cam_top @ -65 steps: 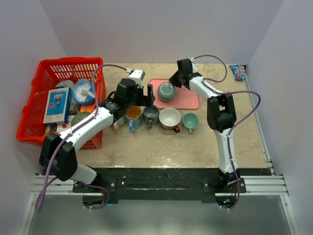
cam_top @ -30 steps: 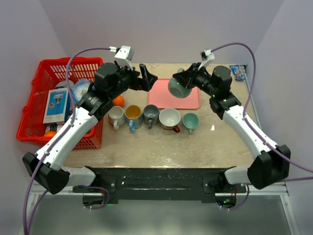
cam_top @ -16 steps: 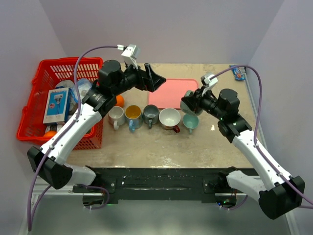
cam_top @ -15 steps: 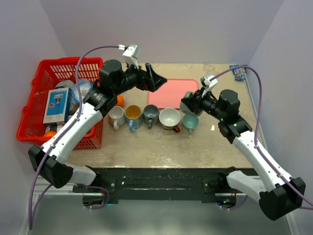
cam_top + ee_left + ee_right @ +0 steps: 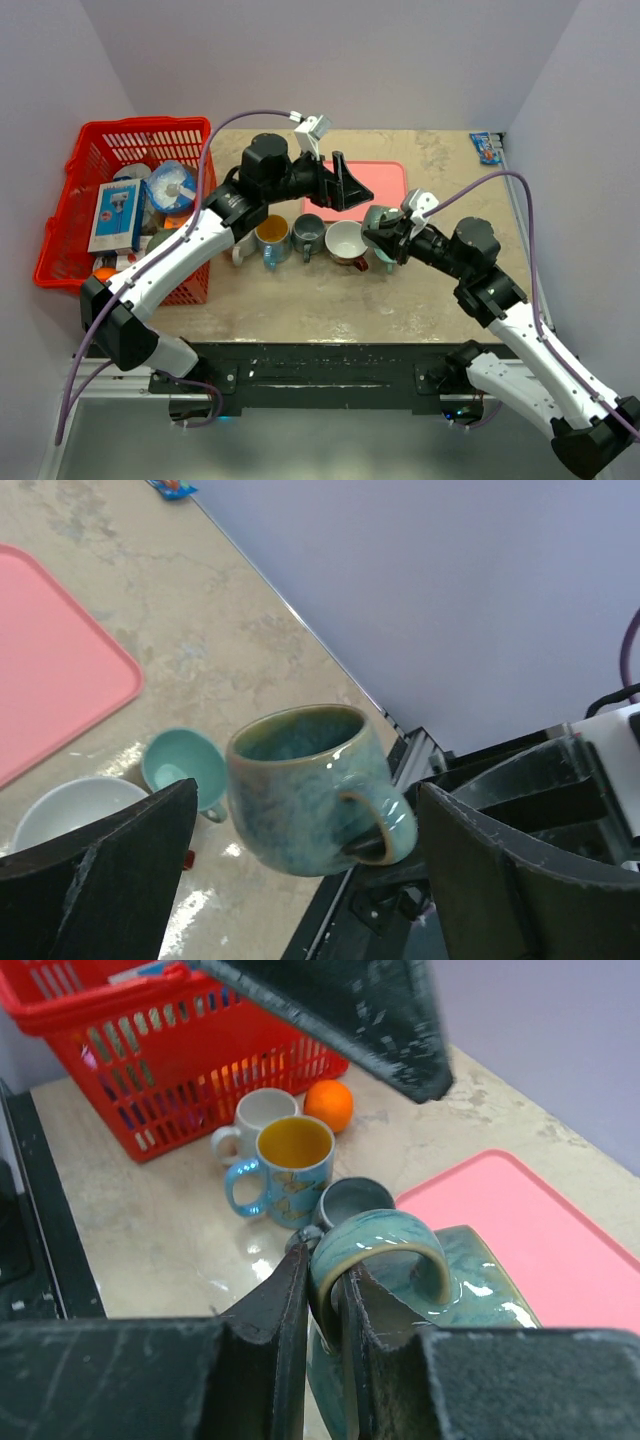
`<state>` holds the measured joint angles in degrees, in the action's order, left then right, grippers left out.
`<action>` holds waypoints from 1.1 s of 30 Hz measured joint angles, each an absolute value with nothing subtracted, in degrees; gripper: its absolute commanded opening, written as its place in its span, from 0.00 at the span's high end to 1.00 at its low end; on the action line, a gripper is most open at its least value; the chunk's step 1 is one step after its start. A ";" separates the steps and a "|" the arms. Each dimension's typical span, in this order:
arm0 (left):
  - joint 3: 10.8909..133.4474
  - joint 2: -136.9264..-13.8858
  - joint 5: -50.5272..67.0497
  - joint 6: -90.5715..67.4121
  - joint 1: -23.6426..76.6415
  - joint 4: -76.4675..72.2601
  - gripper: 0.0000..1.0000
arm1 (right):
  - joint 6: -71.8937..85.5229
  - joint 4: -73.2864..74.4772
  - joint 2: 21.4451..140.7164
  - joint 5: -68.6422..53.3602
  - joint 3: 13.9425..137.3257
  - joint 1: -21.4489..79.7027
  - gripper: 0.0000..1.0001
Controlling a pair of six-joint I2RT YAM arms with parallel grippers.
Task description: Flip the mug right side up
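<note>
The glazed mug [image 5: 300,780] is hanging in the air just off the pink tray's [image 5: 50,650] near right corner. The right gripper [image 5: 322,1260] is pinching only its handle, while the left gripper [image 5: 345,185], over the tray, is standing spread wide. So thin a hold is risking the mug swivelling or dropping onto the cups [image 5: 347,240] lining the tray's near edge.
</note>
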<state>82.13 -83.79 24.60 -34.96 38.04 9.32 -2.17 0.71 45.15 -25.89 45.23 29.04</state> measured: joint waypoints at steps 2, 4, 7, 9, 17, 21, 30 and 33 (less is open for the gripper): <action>82.13 -83.79 24.75 -35.53 39.35 9.34 0.14 | -4.36 0.86 44.47 -24.16 43.72 31.00 1.00; 82.13 -83.81 24.91 -36.29 40.10 9.32 0.19 | -5.91 1.13 44.27 -22.87 42.50 32.25 1.00; 82.13 -84.07 24.93 -36.99 40.75 9.32 0.29 | -7.70 2.07 44.53 -20.49 41.36 33.04 1.00; 82.26 -84.77 24.82 -37.06 41.17 9.74 0.35 | -8.58 2.28 44.75 -19.46 40.91 33.21 1.00; 83.70 -89.65 22.59 -36.86 43.68 15.81 0.45 | -10.48 1.67 46.15 -17.28 40.80 33.71 1.00; 84.86 -91.66 21.58 -36.84 44.84 17.28 0.48 | -10.79 1.89 47.22 -16.78 40.80 33.76 1.00; 88.75 -93.60 16.53 -34.76 47.35 21.74 0.51 | -11.22 1.76 48.60 -14.00 40.80 34.09 1.00; 88.95 -93.97 14.72 -34.44 47.64 22.39 0.44 | -11.16 1.74 48.88 -12.97 40.80 34.22 1.00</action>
